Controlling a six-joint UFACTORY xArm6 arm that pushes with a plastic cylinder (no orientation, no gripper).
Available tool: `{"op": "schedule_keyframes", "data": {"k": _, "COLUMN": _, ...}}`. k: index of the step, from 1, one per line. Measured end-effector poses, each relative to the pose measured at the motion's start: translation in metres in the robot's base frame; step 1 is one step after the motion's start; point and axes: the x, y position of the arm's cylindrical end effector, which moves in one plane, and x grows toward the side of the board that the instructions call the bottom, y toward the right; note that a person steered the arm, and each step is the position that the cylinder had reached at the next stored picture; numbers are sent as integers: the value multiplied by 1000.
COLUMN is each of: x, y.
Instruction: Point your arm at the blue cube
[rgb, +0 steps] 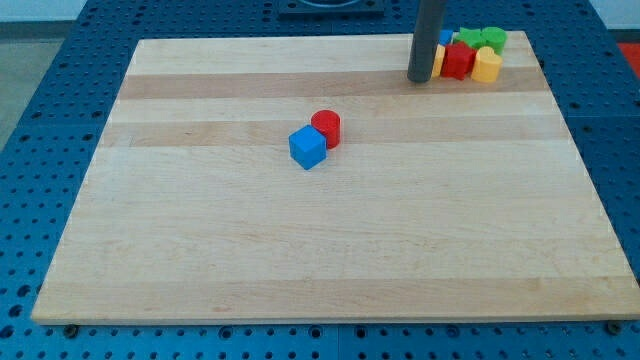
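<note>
We are looking down at a pale wooden table (330, 240) whose planks are running across the view in lighter and darker bands. It is lying on a blue perforated base (60, 110), which is showing along every edge with rows of small dark holes. Even, soft light is falling over everything. At the view's top a grey strip (190, 15) is showing.

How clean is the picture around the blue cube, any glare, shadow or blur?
Camera view: even, soft light and no glare on the wooden board; the blue cube and the red cylinder touching it are sharp, with only faint shadows. My tip is sharp, far off toward the view's top right.
</note>
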Motion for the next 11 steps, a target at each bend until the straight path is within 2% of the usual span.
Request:
{"op": "schedule_keyframes", "data": {"k": 1, "x": 0, "y": 0}}
{"op": "schedule_keyframes", "data": {"k": 3, "x": 35, "y": 0}}
{"op": "schedule_keyframes", "data": {"k": 5, "x": 42, "y": 0}}
{"op": "schedule_keyframes", "data": {"k": 6, "x": 61, "y": 0}}
{"op": "schedule_keyframes", "data": {"k": 8, "x": 169, "y": -11}}
{"op": "schedule_keyframes", "data": {"k": 9, "x": 177, "y": -75}}
{"op": "schedule_keyframes", "data": {"k": 10, "x": 149, "y": -163}}
{"op": "schedule_keyframes", "data": {"k": 11, "x": 124, "y": -213}}
